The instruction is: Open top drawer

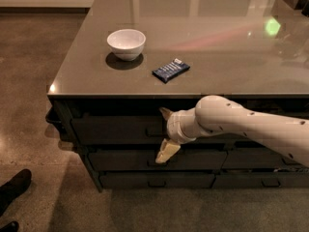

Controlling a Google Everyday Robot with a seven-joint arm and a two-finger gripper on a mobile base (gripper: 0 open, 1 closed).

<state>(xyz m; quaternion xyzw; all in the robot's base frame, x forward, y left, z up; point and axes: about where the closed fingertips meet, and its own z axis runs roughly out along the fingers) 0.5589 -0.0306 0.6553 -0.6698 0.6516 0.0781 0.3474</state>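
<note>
The top drawer (111,129) is a wide dark front just under the grey counter top (227,42). Its small loop handle (153,130) sits at the centre. My gripper (164,132) is at the front of this drawer, right beside the handle, at the end of my white arm, which reaches in from the right. The fingers are spread apart, one pale fingertip (167,152) below the handle and the other above it. The arm hides the drawer's right part.
A white bowl (126,43) and a blue packet (171,70) lie on the counter top. Two shallower dark drawers (125,159) sit below the top one. A person's dark shoe (14,187) is on the floor at the lower left.
</note>
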